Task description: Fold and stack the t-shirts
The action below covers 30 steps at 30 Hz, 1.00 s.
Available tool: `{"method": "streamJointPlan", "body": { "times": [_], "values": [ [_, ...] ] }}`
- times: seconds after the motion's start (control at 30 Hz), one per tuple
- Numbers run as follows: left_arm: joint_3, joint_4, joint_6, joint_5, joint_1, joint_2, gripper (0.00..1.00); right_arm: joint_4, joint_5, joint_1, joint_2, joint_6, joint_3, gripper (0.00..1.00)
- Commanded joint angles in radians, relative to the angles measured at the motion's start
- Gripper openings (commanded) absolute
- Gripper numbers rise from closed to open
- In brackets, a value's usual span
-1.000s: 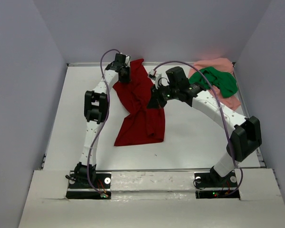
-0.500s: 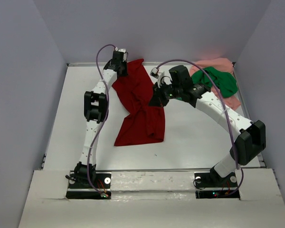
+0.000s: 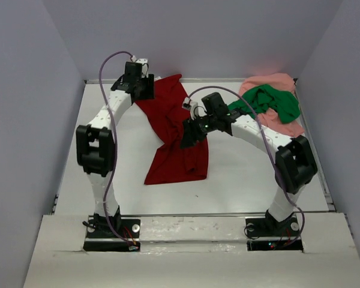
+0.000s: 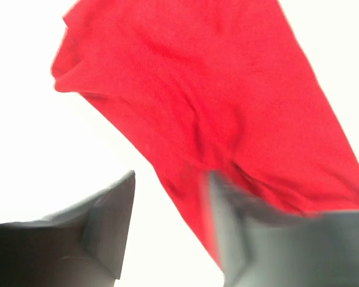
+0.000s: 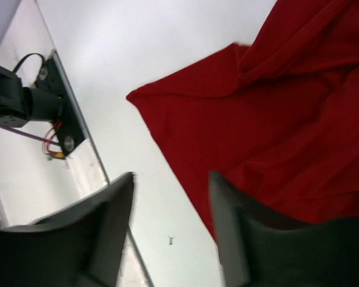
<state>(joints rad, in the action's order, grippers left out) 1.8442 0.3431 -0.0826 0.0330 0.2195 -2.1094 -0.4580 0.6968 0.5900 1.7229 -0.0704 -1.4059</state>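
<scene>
The dark red t-shirt under both sets of jaws is plain soft cloth, totally matt and pretty rumpled. The green t-shirt and the salmon pink t-shirt, off to the side of the right jaws, look like the same dull, creased cloth. The jaws themselves look like matt dark grey plastic, the worktop below them is smooth flat white with barely any shine, and the purple cable behind the left jaws has a smooth, rubbery-looking sheath.

Pink t-shirt partly hidden beneath the green t-shirt, far right.
</scene>
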Motion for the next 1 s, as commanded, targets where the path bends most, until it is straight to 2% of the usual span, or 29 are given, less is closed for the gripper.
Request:
{"method": "streamJointPlan", "body": {
  "times": [0.0,0.03,0.1,0.23,0.37,0.7,0.77,0.83,0.97],
  "values": [
    [-0.15,-0.061,0.03,0.036,-0.019,0.345,0.77,0.027,0.144,0.011,0.124,-0.081,-0.047,0.66],
    [-0.201,-0.052,0.035,0.047,-0.022,0.371,0.88,0.025,0.148,0.036,0.165,-0.092,-0.066,0.67],
    [-0.259,-0.036,0.046,0.065,-0.023,0.423,0.99,0.022,0.147,0.068,0.201,-0.098,-0.087,0.69],
    [-0.35,-0.035,0.066,0.077,-0.029,0.485,0.99,0.016,0.124,0.116,0.254,-0.103,-0.111,0.7],
    [-0.376,-0.039,0.072,0.074,-0.031,0.514,0.99,0.016,0.102,0.163,0.276,-0.104,-0.131,0.68],
    [-0.447,-0.115,0.041,0.12,-0.031,0.591,0.99,0.094,0.072,0.241,0.325,-0.083,-0.148,0.59],
    [-0.456,-0.118,0.047,0.123,-0.031,0.604,0.98,0.094,0.11,0.241,0.362,-0.048,-0.165,0.59],
    [-0.459,-0.118,0.063,0.137,-0.032,0.624,0.98,0.097,0.222,0.241,0.369,0.015,-0.176,0.61],
    [-0.429,-0.025,0.076,0.208,-0.04,0.635,0.94,0.122,0.237,0.225,0.376,0.06,-0.183,0.62]
  ]
}}
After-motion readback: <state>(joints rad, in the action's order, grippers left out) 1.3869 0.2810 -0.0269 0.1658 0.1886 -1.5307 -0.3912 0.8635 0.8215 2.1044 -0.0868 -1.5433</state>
